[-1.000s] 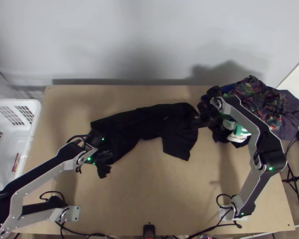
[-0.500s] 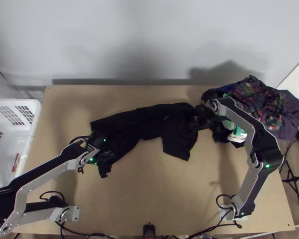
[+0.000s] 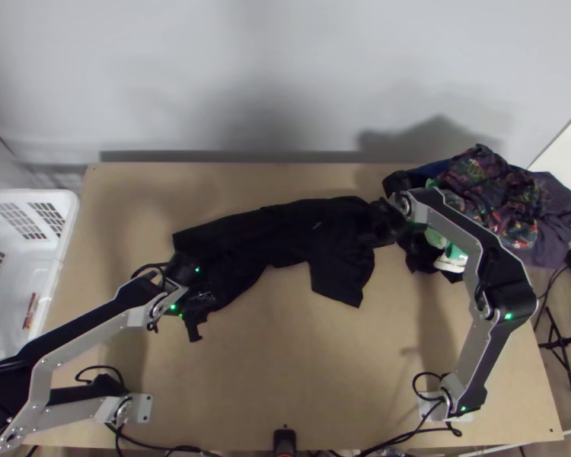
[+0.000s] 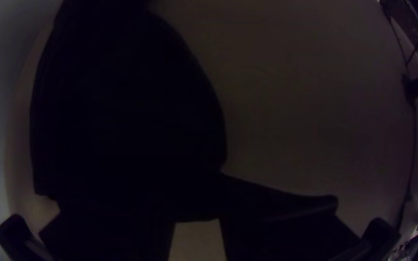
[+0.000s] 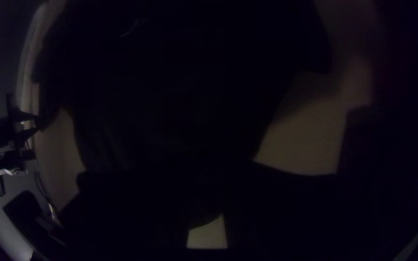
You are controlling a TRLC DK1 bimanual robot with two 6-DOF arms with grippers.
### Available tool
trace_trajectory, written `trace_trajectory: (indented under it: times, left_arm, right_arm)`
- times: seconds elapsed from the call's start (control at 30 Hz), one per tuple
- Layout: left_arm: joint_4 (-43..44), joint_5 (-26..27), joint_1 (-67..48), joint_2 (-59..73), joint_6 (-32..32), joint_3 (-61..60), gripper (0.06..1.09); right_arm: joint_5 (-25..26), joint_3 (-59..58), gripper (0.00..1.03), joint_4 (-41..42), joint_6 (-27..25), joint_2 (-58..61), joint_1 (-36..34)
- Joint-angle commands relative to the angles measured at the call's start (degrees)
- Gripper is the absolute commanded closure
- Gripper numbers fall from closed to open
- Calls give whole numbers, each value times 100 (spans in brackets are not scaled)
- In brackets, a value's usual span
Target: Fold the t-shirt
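Black t-shirt stretched across the table, a gripper at each end

Here's your black t-shirt (image 3: 285, 228), a long, bunched band slanting from left of centre up to right of centre in the top view, with one flap spread down towards the middle of the table (image 3: 301, 365). A small pale mark sits on its upper part, and the table's wood shows all along its lower edge.

At the shirt's left end you've got the left gripper (image 3: 196, 306), low over the cloth. Look to the left edge of the right wrist view: its fingers (image 5: 27, 116) stand partly apart, tips not meeting. Whether any cloth lies between them, you can't tell. In the left wrist view the shirt makes a broad dark shape over the left half.

Over to the right end, and there's your right gripper (image 3: 386, 221), right at the cloth, close by the heap! How far it's open, or whether it has hold of the shirt, can't be told; it's too dark in there.

Upper right, you have a heap of clothes (image 3: 487, 186), patterned and dark, with white and green cloth (image 3: 454, 259) at its lower side. Far left, a white basket (image 3: 66, 204) stands beside the table.
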Motion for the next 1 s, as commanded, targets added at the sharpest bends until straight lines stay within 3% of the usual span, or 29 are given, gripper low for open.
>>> trace_trajectory:
  times: [0.0, 0.33, 0.6, 0.83, 0.97]
  left_arm:
    - [124, -10, 28, 12, 136, -129, 90]
    - [-52, 34, 441, -402, 250, 64, 103]
    - [-474, 420, 880, -841, 285, 328, 105]
    - [-1247, 596, 1100, -1070, 839, 328, 105]
    - [-1318, 623, 1785, -1122, 1507, 319, 105]
  right_arm:
    - [7, -83, 100, 230, 7, 28, -27]
    - [25, -65, 100, 169, 139, -60, -27]
    - [25, -12, 100, -403, 104, -499, -71]
    - [69, -197, 100, -1457, -213, -789, 17]
    - [499, -425, 100, -1624, -450, -833, -18]
